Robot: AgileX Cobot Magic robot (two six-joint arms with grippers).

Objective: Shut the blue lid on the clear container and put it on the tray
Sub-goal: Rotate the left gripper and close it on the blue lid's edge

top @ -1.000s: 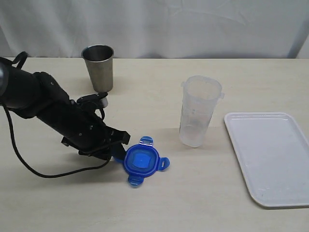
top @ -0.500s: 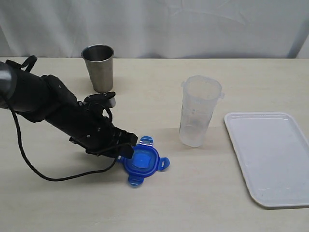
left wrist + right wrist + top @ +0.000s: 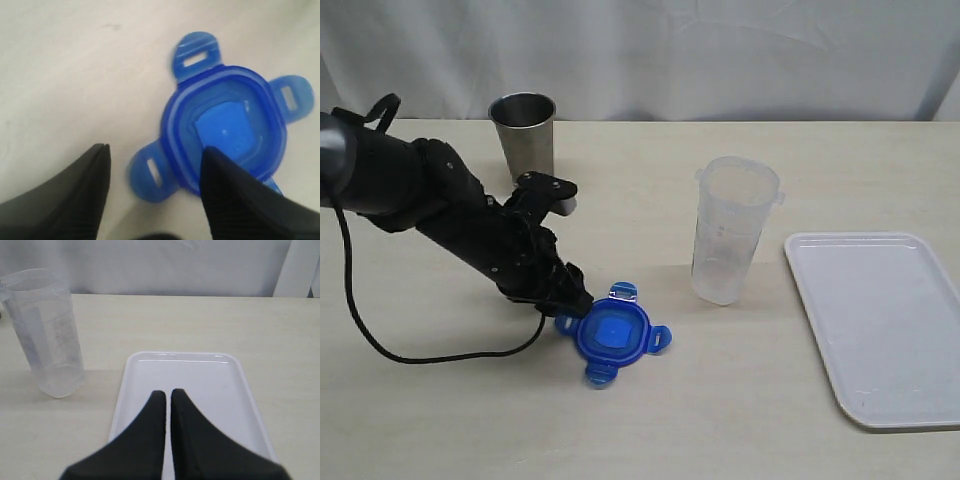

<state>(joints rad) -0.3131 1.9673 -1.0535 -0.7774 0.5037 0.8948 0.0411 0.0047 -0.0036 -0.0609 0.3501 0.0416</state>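
The blue lid [image 3: 613,332] lies flat on the table left of the clear container [image 3: 731,231], which stands upright and uncovered. My left gripper [image 3: 574,300] is low at the lid's left edge and open. In the left wrist view the lid [image 3: 227,127] lies right of centre; one snap tab [image 3: 151,171] lies between the fingers of the left gripper [image 3: 155,150], and one finger [image 3: 235,195] overlaps the lid's rim. The white tray [image 3: 885,325] lies at the right. The right gripper [image 3: 167,394] shows only in the right wrist view, shut, with the tray [image 3: 145,370] beyond it and the container [image 3: 47,332] to one side.
A grey steel cup [image 3: 525,139] stands at the back left, behind my left arm [image 3: 430,210]. The arm's black cable [image 3: 380,340] loops over the table at the front left. A white backdrop closes off the far side.
My left gripper has moved right toward the lid and tipped more steeply down, ending at the lid's left tab. The lid, container and tray have not moved.
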